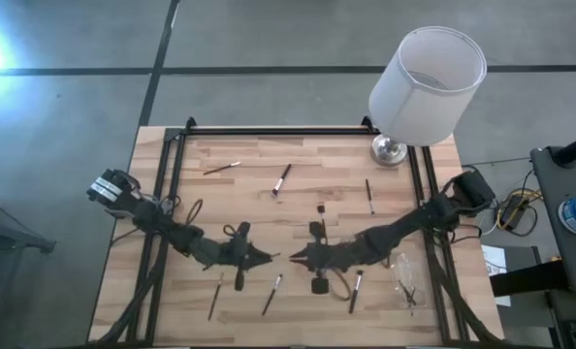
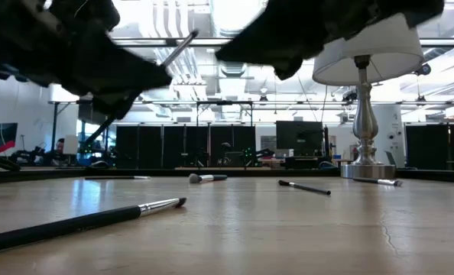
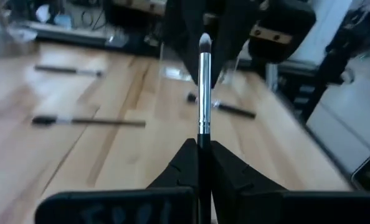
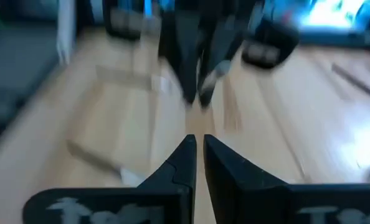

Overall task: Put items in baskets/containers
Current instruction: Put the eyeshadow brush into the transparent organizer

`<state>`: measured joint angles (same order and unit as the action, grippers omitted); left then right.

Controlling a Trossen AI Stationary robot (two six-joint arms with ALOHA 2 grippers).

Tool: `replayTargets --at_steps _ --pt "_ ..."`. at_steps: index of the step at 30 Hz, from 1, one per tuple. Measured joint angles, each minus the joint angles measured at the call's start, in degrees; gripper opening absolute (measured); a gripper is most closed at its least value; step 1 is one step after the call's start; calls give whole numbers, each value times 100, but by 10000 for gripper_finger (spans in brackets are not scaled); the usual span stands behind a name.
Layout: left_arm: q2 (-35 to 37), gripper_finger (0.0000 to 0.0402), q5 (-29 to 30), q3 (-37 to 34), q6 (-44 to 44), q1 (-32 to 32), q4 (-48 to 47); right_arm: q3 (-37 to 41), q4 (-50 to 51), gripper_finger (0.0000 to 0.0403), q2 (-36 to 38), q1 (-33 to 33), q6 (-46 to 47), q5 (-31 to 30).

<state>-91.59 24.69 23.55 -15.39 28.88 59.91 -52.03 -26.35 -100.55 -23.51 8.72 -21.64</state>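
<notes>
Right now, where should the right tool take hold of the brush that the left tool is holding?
Probably the brush at its silver ferrule, just below the bristles. The left tool clamps it by the dark handle, leaving that end sticking out free toward the right tool, so come in head-on from the bristle end.

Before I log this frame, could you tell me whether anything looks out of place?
Nothing looks damaged. Brushes lie scattered at mixed angles across the table, and the left claw holds one brush in mid-air.
</notes>
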Motion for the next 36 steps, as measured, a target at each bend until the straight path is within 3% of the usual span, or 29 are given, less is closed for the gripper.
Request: replayTargets --at_steps 3,6,14,19,24,31,36 --pt "0 15 -213 97 274 -166 163 559 -1605 34 10 90 20 3" --pt "0 15 -258 219 482 -261 213 757 -2380 59 -18 124 18 -3" --pt "0 15 -420 398 664 -301 218 522 -2359 144 -23 120 -63 -88" --pt "0 15 -418 398 664 -305 225 365 -2334 168 -27 116 -172 -80" --pt "0 15 -414 406 668 -308 266 258 -2315 140 -140 129 -246 -80" --pt "0 15 -408 407 658 -334 277 153 -2317 28 -202 124 -512 -79" --pt "0 37 -334 407 490 -345 287 2 -1898 16 -178 114 -472 -59"
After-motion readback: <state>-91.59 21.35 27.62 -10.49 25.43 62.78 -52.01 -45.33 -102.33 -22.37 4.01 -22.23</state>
